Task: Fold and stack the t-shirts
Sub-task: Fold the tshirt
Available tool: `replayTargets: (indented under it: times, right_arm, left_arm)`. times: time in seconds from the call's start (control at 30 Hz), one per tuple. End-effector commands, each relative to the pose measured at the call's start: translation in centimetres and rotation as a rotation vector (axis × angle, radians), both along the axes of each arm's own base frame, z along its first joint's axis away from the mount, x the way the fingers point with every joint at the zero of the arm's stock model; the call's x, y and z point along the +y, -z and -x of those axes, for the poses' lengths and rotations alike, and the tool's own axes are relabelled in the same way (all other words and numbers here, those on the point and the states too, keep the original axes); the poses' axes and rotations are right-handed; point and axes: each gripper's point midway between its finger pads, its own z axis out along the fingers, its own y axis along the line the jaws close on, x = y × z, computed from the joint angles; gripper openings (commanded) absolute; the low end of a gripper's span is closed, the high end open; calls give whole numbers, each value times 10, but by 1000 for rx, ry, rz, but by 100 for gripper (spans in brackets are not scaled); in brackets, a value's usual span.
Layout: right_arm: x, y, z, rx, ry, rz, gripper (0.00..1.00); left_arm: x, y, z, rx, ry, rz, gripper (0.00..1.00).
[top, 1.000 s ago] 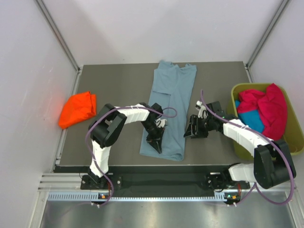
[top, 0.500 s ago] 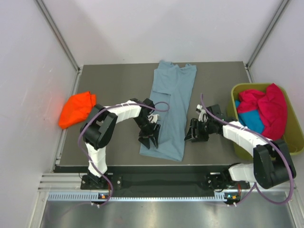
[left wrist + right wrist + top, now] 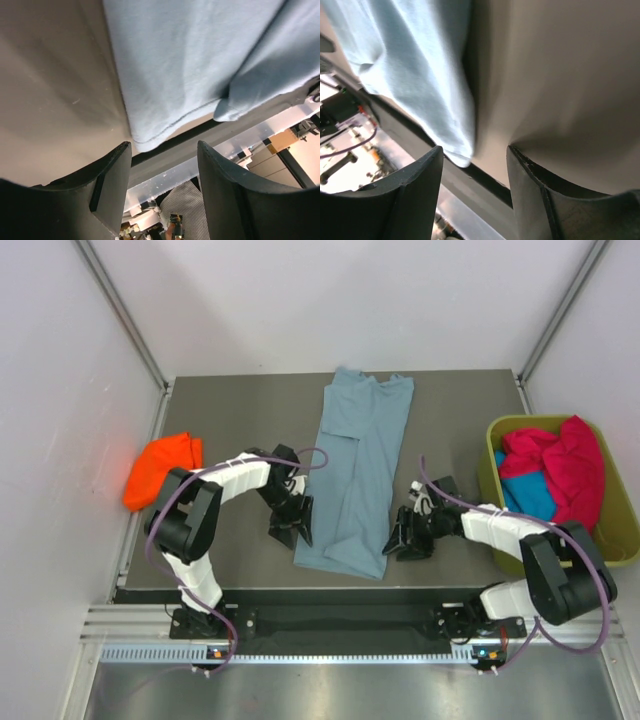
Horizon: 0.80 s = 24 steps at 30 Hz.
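**Release after the lengthwise fold, read left to right.**

- **Far left:** the orange-red t-shirt [image 3: 160, 470] lies as a compact bundle at the left edge of the counter [image 3: 230, 410]. It has not moved. You cannot tell from here whether it is neatly folded.
- **Left gripper** [image 3: 290, 532]**:** a second ago it was clenched over the lower left part of the grey-blue t-shirt [image 3: 362, 465]. It has since let go and slid left. It now sits over bare counter just beside the shirt's left edge, jaws apart and nothing between them. In the left wrist view the shirt's near hem corner lies beyond the fingertips, untouched.
- **Centre:** the grey-blue t-shirt lies as a long narrow strip running from the far edge towards you, with its sides turned in.
- **Right gripper** [image 3: 402, 542]**:** it has drifted towards the near edge and stands just beside the shirt's lower right corner. It too is released and empty.
- **Far right:** the crimson-pink t-shirt [image 3: 565, 465] and the teal t-shirt [image 3: 525, 492] are heaped in the olive-green bin [image 3: 497, 432].

**Reading:** the lengthwise fold appears finished. With both grippers flanking the near hem, your likely next step is to take the two near corners and fold the strip away from you. The two shirts in the bin have yet to be handled, so the task looks less than half done.
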Motion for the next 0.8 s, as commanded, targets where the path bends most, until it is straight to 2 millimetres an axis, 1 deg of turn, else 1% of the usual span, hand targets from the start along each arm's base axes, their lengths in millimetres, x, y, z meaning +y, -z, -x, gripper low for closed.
replayTargets:
  times: [0.0, 0.13, 0.2, 0.37, 0.53, 0.67, 0.77]
  right_arm:
    - [15, 4, -2, -7, -11, -31, 55]
    - [27, 5, 3, 16, -27, -45, 54]
    - [32, 8, 9, 33, -50, -46, 55]
    - [38, 11, 18, 52, -67, -45, 54]
    - [42, 17, 24, 77, -68, -46, 54]
    - [51, 18, 31, 95, -91, -59, 54]
    - [57, 18, 34, 91, -117, -54, 50]
  left_arm:
    - [-2, 6, -5, -23, -22, -4, 60]
    - [-5, 15, -8, -4, -32, -5, 60]
    - [-7, 17, -10, 0, -36, -2, 60]
    - [-7, 23, -8, 26, -46, -13, 60]
    - [-7, 24, -2, 51, -61, -7, 59]
    - [-8, 22, 5, 75, -70, 5, 57]
    - [-8, 22, 12, 96, -83, 16, 54]
